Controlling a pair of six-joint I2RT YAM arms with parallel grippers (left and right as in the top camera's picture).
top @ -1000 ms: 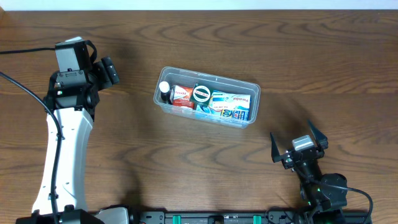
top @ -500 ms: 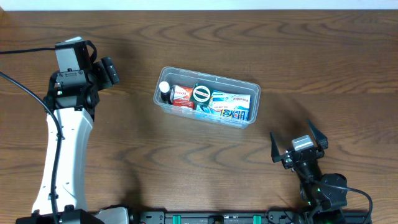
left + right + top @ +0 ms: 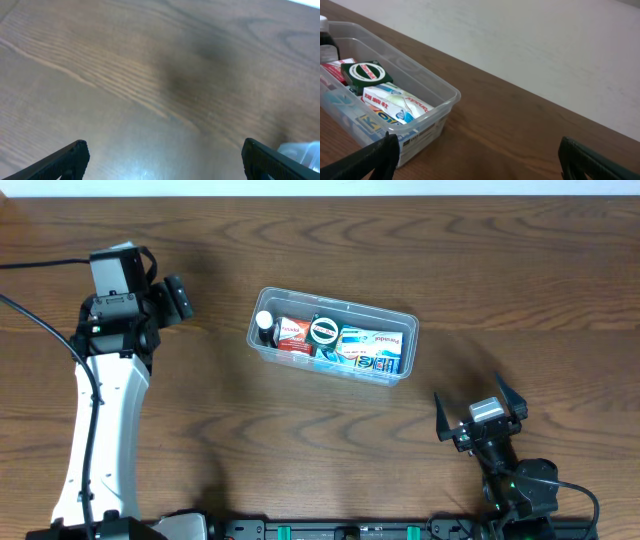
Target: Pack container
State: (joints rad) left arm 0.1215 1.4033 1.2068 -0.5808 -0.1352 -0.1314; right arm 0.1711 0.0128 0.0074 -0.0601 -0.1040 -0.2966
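The clear plastic container [image 3: 408, 322] sits mid-table, holding a small dark bottle with a white cap [image 3: 264, 323], a red box [image 3: 292, 334], a square green box [image 3: 324, 331] and blue-white boxes [image 3: 372, 348]. It also shows in the right wrist view [image 3: 451, 95], at the left. A corner of it shows in the left wrist view [image 3: 302, 151]. My left gripper [image 3: 178, 296] is open and empty, far left of the container; its fingertips frame bare wood [image 3: 162, 157]. My right gripper [image 3: 480, 408] is open and empty, near the front right of the container [image 3: 477, 160].
The brown wooden table [image 3: 330, 450] carries nothing else. A pale wall [image 3: 545, 45] lies beyond its far edge. The left arm's white body [image 3: 100, 430] runs along the left side. A black cable [image 3: 40, 265] trails at the far left.
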